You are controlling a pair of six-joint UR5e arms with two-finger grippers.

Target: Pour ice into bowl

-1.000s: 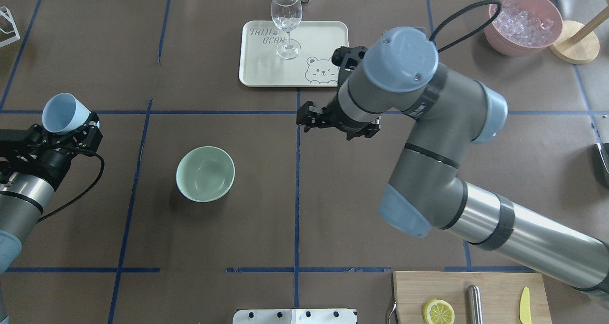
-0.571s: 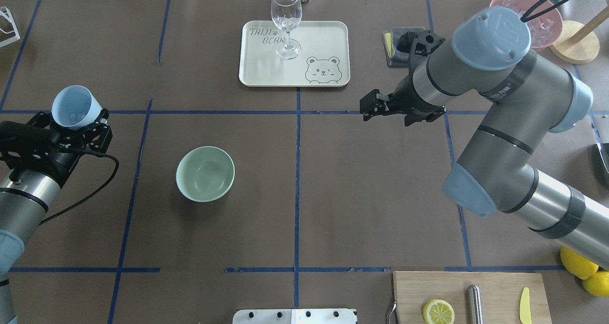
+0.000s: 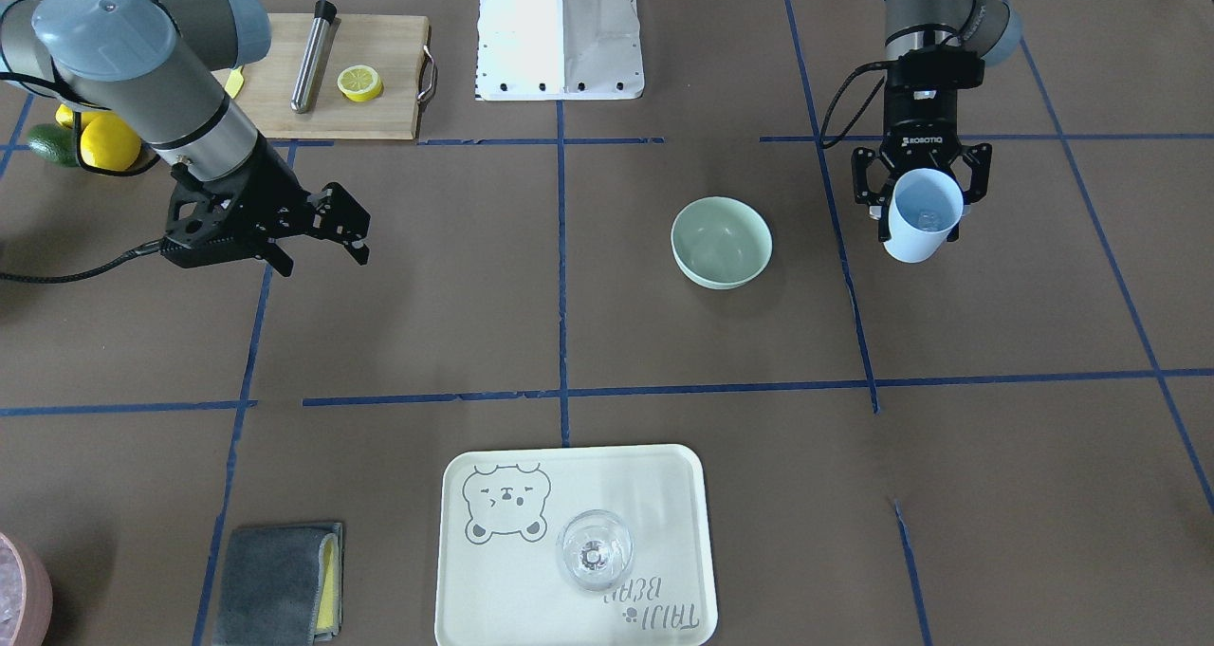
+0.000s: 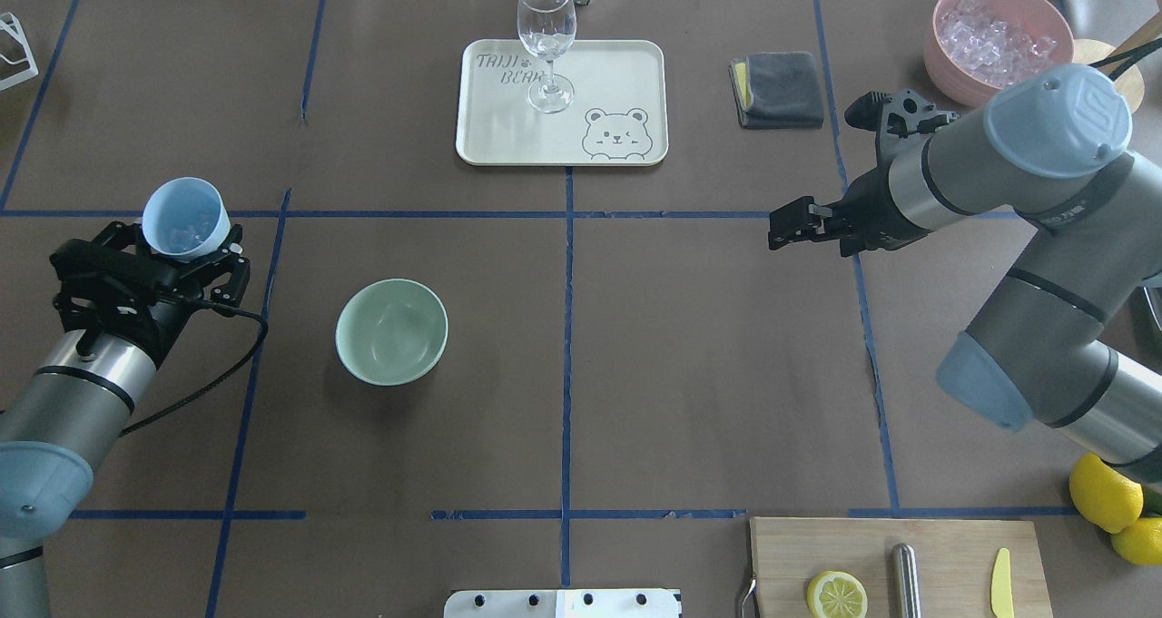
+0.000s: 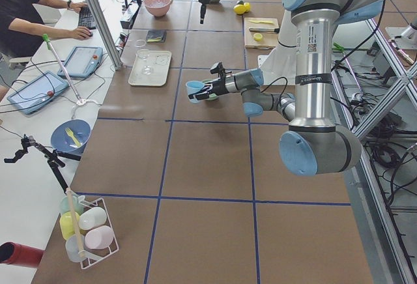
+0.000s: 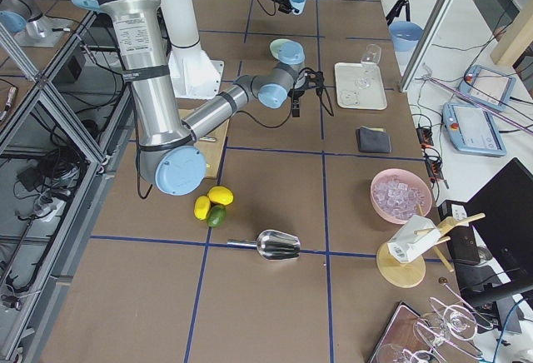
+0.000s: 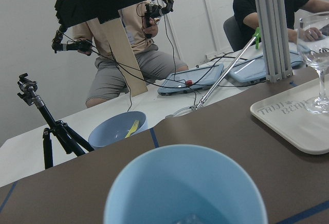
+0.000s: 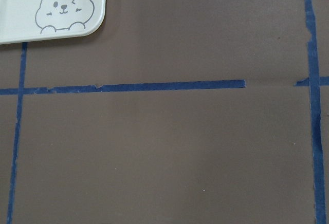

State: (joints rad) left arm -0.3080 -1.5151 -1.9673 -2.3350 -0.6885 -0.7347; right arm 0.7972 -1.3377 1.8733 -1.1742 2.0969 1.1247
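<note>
My left gripper [image 4: 177, 234] is shut on a light blue cup [image 4: 186, 214], held upright above the table, to the left of the bowl and a little farther back. A few clear ice cubes [image 4: 186, 233] lie in the cup's bottom; they also show in the front view [image 3: 926, 219]. The pale mint-green bowl [image 4: 391, 330] stands empty on the brown table; in the front view the bowl [image 3: 721, 242] is left of the cup [image 3: 918, 217]. In the left wrist view the cup [image 7: 185, 183] fills the bottom. My right gripper [image 4: 782, 229] is open and empty, far right of the bowl.
A pink bowl [image 4: 960, 87] full of ice stands at the back right. A white tray [image 4: 499, 137] with a wine glass [image 4: 546, 37] is at the back centre, a grey cloth [image 4: 776, 89] beside it. A cutting board [image 4: 953, 545] with a lemon slice is at the front right.
My left gripper has carried the cup to the right, toward the bowl, and turned it more upright. My right arm has swung from the table's middle to the right.
</note>
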